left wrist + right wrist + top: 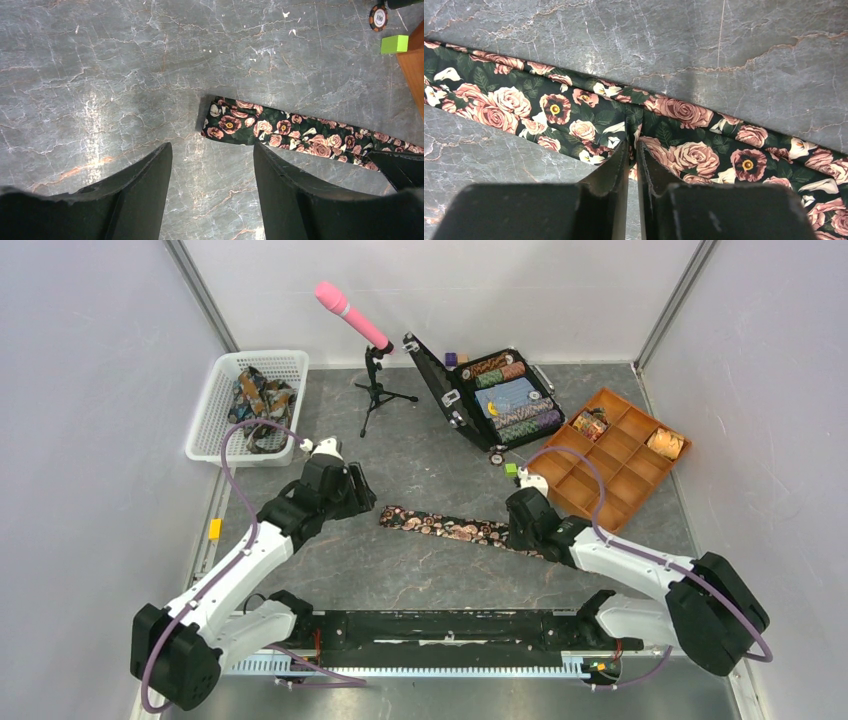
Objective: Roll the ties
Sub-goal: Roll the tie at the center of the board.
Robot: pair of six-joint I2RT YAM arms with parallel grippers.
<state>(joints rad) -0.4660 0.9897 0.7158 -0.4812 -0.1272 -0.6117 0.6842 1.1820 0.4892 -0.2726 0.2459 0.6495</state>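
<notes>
A dark tie [440,526] printed with pink roses lies flat as a long strip across the middle of the table. My right gripper [522,530] sits over its right part. In the right wrist view the gripper [632,145] is shut on the tie [524,105], and the cloth puckers into a small fold between the jaws. My left gripper [362,502] hovers just beyond the tie's left end. The left wrist view shows it [212,147] open with only bare table between the jaws, and the tie's end [280,130] lies just ahead of the right finger [280,185].
A white basket [215,400] at the back left holds more ties [258,400]. A pink microphone on a tripod [352,315], an open case of poker chips [505,395] and an orange compartment tray [612,455] holding coiled ties [665,443] stand behind. A green block [394,44] and a chip [378,17] lie near the tray.
</notes>
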